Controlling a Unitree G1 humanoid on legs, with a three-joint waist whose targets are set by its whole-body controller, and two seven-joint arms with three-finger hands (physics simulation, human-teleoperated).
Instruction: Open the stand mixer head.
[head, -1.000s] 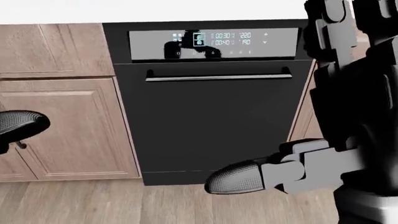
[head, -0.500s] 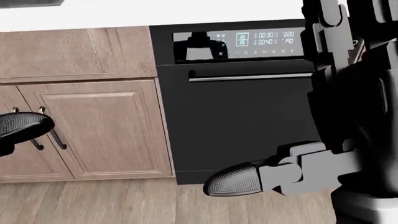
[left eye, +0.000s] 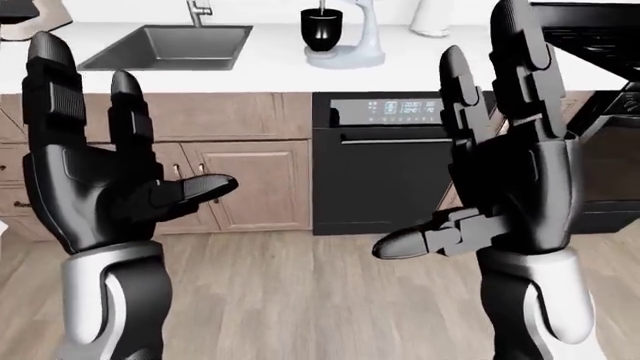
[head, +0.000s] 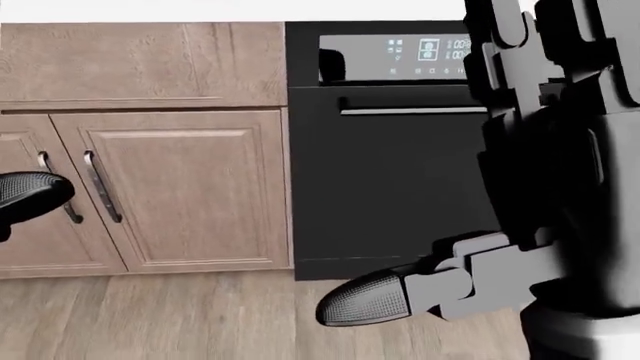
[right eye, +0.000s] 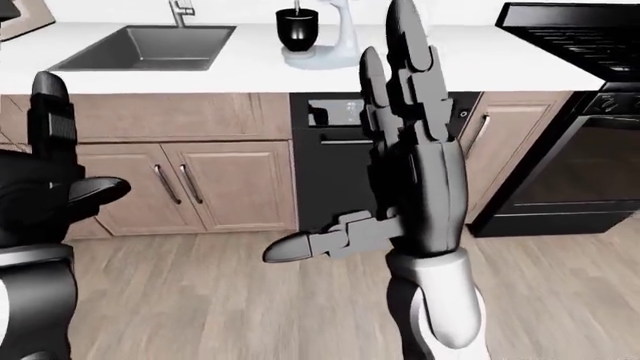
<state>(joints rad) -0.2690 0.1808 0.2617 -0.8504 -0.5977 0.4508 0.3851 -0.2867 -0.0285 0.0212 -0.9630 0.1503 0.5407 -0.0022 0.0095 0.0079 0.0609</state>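
The stand mixer (left eye: 358, 41) stands on the white counter (left eye: 270, 71) at the top of the left-eye view, above the dishwasher. It has a pale body and a black bowl (left eye: 321, 31); its head is cut off by the top edge. My left hand (left eye: 130, 127) is raised at the left, open and empty. My right hand (left eye: 450, 142) is raised at the right, open and empty, with its thumb pointing left. Both hands are well short of the mixer. The head view shows the thumbs (head: 365, 300) and the cabinet fronts.
A black dishwasher (left eye: 385, 176) sits under the counter below the mixer. A steel sink (left eye: 165, 46) with a faucet is to the mixer's left. A black stove (left eye: 600, 150) is at the right. Wooden cabinet doors (left eye: 250, 184) and a wood floor (left eye: 300, 292) lie below.
The whole head view has shifted: the dishwasher has slid to the right and more cabinet doors show at the left, so the camera has moved. Both hands keep the same open pose.
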